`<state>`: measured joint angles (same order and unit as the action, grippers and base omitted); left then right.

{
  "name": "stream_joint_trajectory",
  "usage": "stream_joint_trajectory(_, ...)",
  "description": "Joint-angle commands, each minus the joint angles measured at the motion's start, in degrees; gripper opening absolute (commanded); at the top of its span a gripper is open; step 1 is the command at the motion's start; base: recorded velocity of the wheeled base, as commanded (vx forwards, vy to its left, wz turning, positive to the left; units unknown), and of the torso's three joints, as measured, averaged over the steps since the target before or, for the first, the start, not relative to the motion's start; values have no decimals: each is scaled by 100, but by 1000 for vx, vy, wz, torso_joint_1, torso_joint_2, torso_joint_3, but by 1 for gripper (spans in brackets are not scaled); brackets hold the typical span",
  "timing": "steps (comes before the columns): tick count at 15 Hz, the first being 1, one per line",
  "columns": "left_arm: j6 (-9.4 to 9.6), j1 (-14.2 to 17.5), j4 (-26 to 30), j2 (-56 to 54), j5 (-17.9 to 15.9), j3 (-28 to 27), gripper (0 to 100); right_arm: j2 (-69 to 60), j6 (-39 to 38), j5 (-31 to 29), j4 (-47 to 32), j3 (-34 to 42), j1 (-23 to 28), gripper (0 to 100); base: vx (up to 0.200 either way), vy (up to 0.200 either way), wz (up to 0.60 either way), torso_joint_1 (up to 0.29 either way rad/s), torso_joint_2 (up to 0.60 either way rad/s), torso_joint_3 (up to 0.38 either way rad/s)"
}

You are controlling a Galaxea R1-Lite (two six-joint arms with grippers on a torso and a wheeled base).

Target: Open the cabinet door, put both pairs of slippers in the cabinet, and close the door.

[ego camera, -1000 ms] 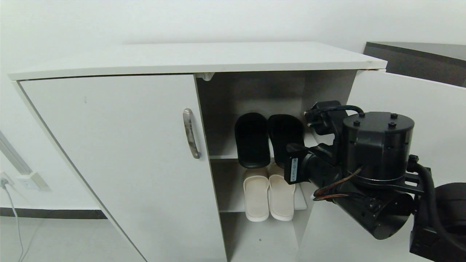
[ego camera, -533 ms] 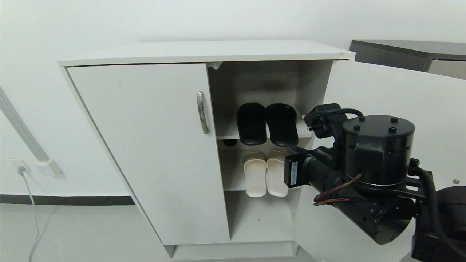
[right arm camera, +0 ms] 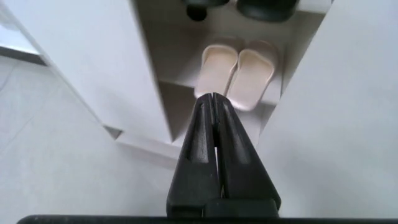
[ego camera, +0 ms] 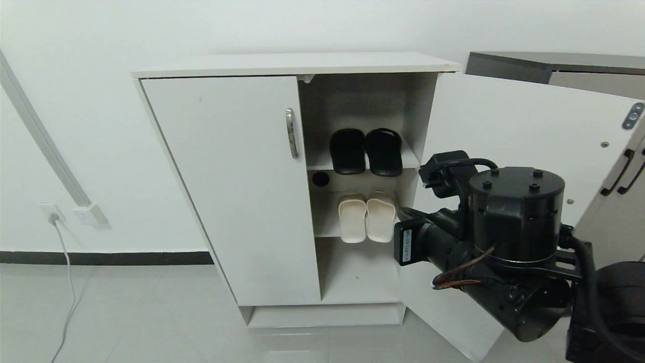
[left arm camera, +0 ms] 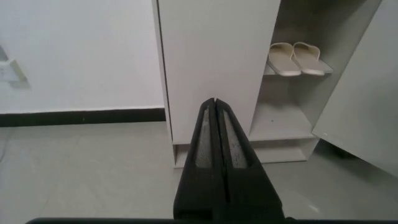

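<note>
The white cabinet (ego camera: 237, 186) has its left door closed and its right door (ego camera: 514, 131) swung wide open. A pair of black slippers (ego camera: 366, 151) sits on the upper shelf, and a pair of white slippers (ego camera: 366, 218) on the shelf below. My right arm (ego camera: 509, 237) is in front of the open door, apart from the shelves. The right gripper (right arm camera: 213, 96) is shut and empty, aimed at the white slippers (right arm camera: 239, 71) from a distance. My left gripper (left arm camera: 214, 102) is shut and empty, low over the floor, facing the cabinet's closed door (left arm camera: 217, 56).
A metal handle (ego camera: 291, 133) is on the closed left door. A dark-topped unit (ego camera: 579, 65) with black handles (ego camera: 622, 171) stands behind the open door. A wall socket with a hanging cable (ego camera: 53, 214) is at the left. Grey floor (ego camera: 151, 312) spreads out before the cabinet.
The whole head picture has shifted: the camera has backed away, so the cabinet looks smaller and its base and the floor show. Both pairs of slippers stay on their shelves.
</note>
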<state>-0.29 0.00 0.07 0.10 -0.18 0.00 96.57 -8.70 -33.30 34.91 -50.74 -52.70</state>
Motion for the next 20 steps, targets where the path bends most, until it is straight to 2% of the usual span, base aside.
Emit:
stream_joint_trajectory(1, -6, 0, 1, -1, 1, 0, 0, 37, 0, -1, -2, 29, -3, 0, -200, 0, 0, -7, -2, 2)
stream_joint_trajectory(4, -6, 0, 1, -1, 1, 0, 0, 37, 0, 17, 7, 117, 14, 0, -200, 0, 0, 2, -1, 4)
stream_joint_trajectory(6, -6, 0, 1, -1, 1, 0, 0, -42, 0, 509, 138, 284, 58, 0, 0, 0, 0, 0, 0, 0)
stream_joint_trajectory(7, -6, 0, 1, -1, 1, 0, 0, -42, 0, 553, 138, 301, 137, 0, 0, 0, 0, 0, 0, 0)
stream_joint_trajectory(20, -15, 0, 1, -1, 1, 0, 0, -7, 62, 562, 147, 389, 225, 0, 0, 0, 0, 0, 0, 0)
